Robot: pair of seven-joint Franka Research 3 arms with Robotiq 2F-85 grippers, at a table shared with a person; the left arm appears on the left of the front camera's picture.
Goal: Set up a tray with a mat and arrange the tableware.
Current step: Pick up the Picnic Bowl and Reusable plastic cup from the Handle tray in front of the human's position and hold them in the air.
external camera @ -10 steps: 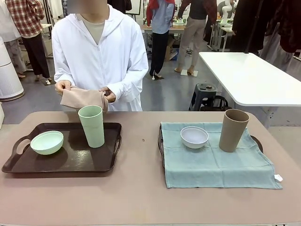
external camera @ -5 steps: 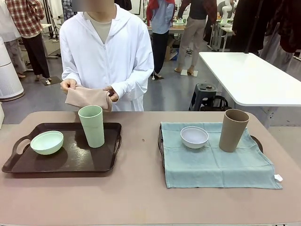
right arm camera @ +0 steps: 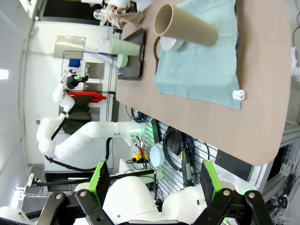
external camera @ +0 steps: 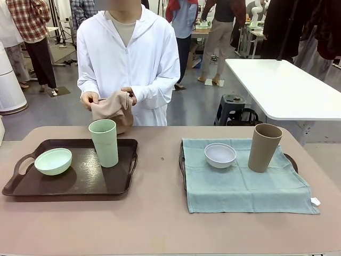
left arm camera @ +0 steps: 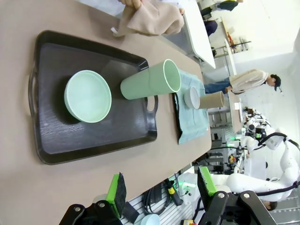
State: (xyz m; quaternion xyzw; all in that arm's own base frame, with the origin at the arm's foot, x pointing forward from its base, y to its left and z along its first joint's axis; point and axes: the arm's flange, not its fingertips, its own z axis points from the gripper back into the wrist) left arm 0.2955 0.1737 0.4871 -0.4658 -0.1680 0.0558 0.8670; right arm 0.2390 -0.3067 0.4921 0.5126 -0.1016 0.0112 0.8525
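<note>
A dark brown tray on the table's left carries a pale green bowl and a tall green cup. On the right a teal mat covers a second tray, with a white bowl and a tall brown cup on it. Behind the left tray a person holds a bunched tan mat in both hands. My left gripper hangs open off the table's near edge, the tray, bowl and cup ahead. My right gripper is open too, off the near edge, teal mat beyond.
A white table and a black stool stand behind on the right. Clothed figures stand in the far background. Bare tabletop runs between the two trays and along the near edge.
The person has stepped slightly right and gathered the tan mat from a flat hold into a bunch in both hands. The dishes and trays have not moved.
</note>
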